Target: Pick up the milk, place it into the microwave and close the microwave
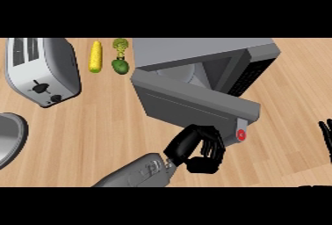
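While the microwave [214, 57] sat on the wooden tabletop [97, 132], its door [188, 103] hung partly open. Something round showed inside, but I could not tell if the milk was there. The left hand [198, 149] was at the door's front edge with its fingers [211, 143] curled, holding nothing I could see. The right hand [325, 138] rested at the right edge, fingers straight. A toaster [42, 70], corn [96, 57], broccoli [120, 44] and an avocado [120, 66] lay nearby.
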Controlling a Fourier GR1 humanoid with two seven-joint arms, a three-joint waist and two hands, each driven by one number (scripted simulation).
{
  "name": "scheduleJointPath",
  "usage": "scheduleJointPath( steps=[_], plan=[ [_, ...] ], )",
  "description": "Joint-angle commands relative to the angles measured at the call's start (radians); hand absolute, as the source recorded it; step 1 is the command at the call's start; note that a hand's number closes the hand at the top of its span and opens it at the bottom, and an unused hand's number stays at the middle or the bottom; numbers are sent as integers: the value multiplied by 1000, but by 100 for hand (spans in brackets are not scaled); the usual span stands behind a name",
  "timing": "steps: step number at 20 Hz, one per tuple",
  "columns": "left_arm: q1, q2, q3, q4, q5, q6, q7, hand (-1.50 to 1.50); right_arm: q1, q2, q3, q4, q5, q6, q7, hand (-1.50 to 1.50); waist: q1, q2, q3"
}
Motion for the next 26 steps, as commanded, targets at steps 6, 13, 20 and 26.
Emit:
scheduleJointPath(
  steps=[6, 13, 20, 26],
  plan=[
    [-199, -23, 48, 46, 99, 64, -12, 150, -76, -45, -4, -37, -33, 44, 23, -150, -73, 21, 3],
    [-303, -23, 79, 111, 162, 89, -7, 150, -127, -64, 21, -72, -68, 83, 65, -150, -114, 39, 4],
    [-382, -22, 94, 184, 203, 118, 4, 150, -167, -95, 27, -88, -105, 132, 85, -150, -158, 50, 8],
    [-425, -22, 100, 227, 239, 135, 7, 150, -208, -101, 68, -118, -141, 189, 120, -150, -177, 57, 9]
  ],
)
